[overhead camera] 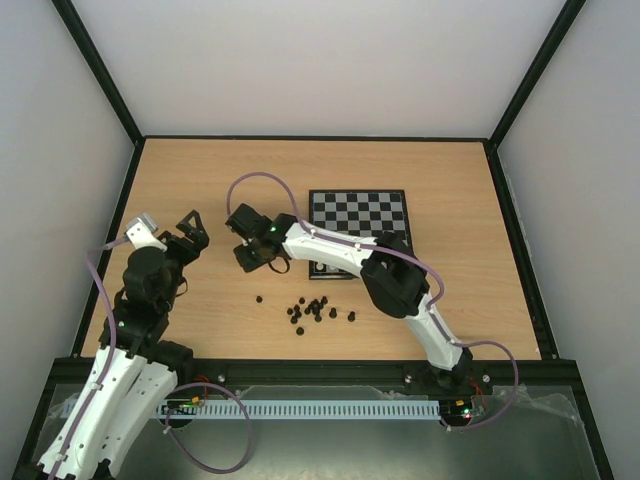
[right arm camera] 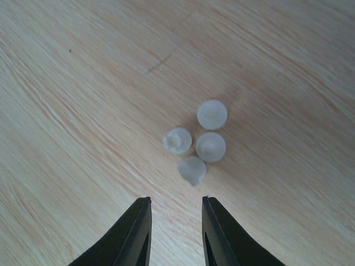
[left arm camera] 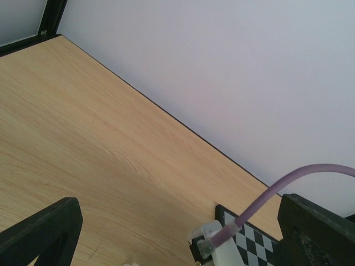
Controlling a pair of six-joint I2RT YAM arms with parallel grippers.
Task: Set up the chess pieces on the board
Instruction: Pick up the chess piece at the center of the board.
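Pale wood table (overhead camera: 200, 190), white walls (overhead camera: 320, 60), chequered board (overhead camera: 360, 205)

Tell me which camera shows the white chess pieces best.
The right wrist view: four white chess pieces sit clustered on the table, just beyond the right hand. The top view shows mostly black pieces; the left wrist view shows none.
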